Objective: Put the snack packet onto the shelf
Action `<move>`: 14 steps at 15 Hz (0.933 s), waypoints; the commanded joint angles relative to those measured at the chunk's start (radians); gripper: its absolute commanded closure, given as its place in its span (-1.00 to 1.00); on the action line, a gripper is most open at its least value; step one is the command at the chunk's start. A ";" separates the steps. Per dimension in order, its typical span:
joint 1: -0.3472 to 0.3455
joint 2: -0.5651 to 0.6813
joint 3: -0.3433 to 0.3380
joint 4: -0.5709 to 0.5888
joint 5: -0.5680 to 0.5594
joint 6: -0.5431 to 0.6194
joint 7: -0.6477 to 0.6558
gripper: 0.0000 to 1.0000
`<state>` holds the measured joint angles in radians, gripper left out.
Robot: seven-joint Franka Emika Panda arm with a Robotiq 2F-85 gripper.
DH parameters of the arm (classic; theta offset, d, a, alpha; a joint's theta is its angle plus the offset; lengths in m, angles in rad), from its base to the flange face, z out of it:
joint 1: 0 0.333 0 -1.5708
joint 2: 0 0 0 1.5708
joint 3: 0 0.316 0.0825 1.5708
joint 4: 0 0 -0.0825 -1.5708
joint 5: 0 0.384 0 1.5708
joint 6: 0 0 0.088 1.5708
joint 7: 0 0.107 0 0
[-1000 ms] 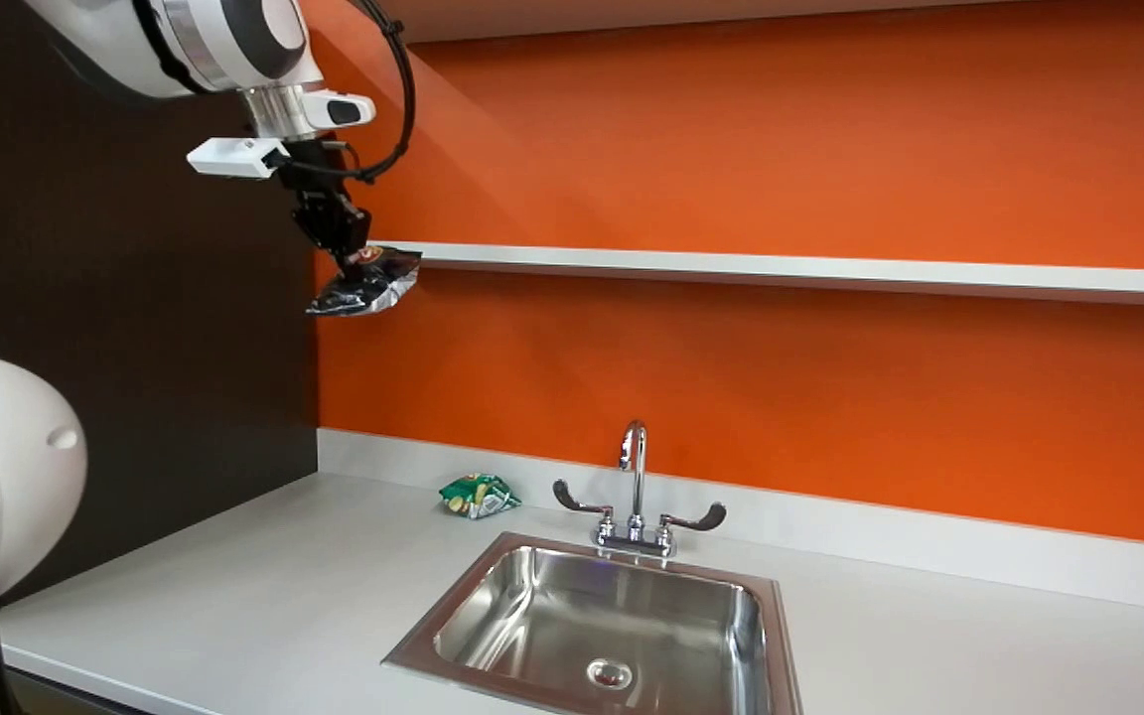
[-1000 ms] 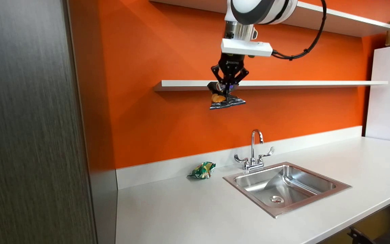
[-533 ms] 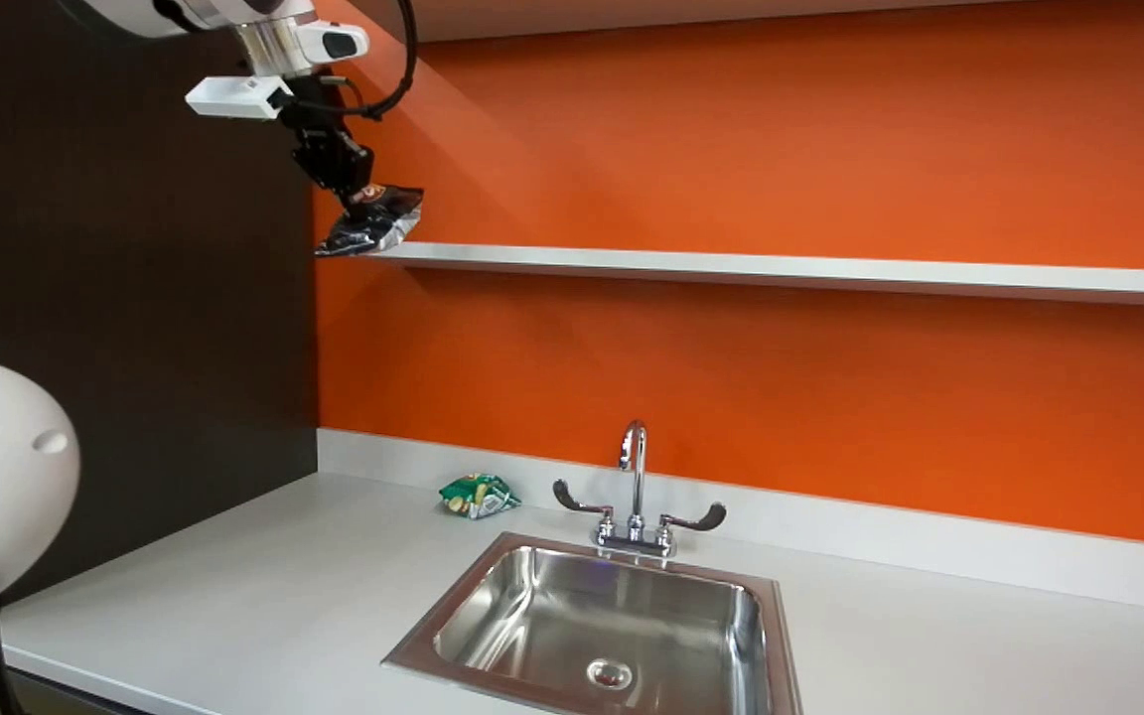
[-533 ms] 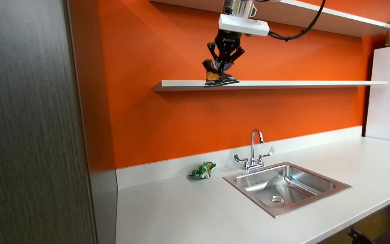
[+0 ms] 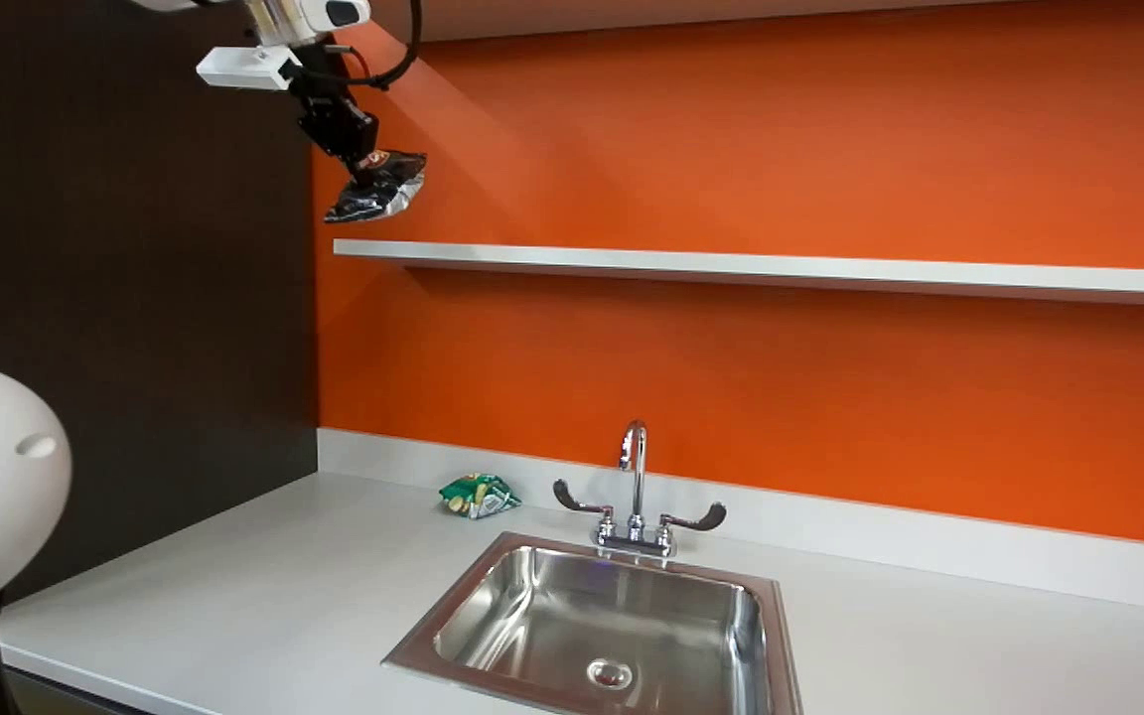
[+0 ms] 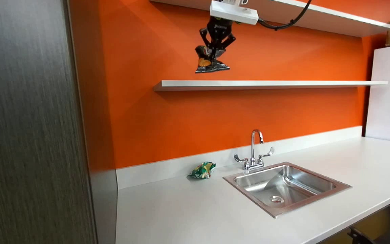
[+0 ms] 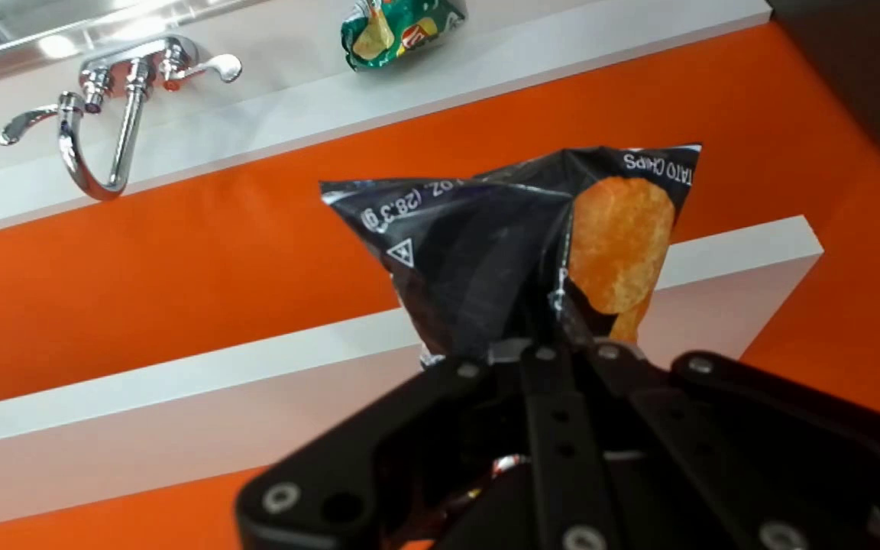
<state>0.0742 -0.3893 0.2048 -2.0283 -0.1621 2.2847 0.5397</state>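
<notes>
The snack packet (image 5: 395,187) is a dark, crumpled chip bag with silver edges and an orange chip picture. My gripper (image 5: 361,175) is shut on it, pinching it in the middle, and holds it up in the air. The packet also shows in an exterior view (image 6: 204,63) with the gripper (image 6: 213,61) around it. In the wrist view the packet (image 7: 478,260) hangs from the gripper's fingers (image 7: 554,321). The shelf is a long white board (image 5: 731,263) on the orange wall. The packet appears above its near-end edge in both exterior views (image 6: 266,84), apart from it.
A green chip bag (image 5: 478,495) lies on the white countertop (image 5: 264,566) beside the sink (image 5: 413,641) and faucet (image 5: 638,477). A dark panel (image 5: 135,328) stands near the shelf's end. An upper shelf (image 6: 344,17) is overhead, close to the arm in the picture.
The gripper has risen with the packet from below the shelf's level in the pictures to above it. In an exterior view it has also shifted left. The grip is unchanged.
</notes>
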 commanded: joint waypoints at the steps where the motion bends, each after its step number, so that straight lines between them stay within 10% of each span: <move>1: -0.045 0.110 0.034 0.129 -0.039 -0.006 0.001 1.00; 14: -0.002 0.401 -0.013 0.373 -0.142 0.046 0.021 1.00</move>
<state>0.0557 -0.0602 0.2084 -1.7320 -0.2721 2.3168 0.5420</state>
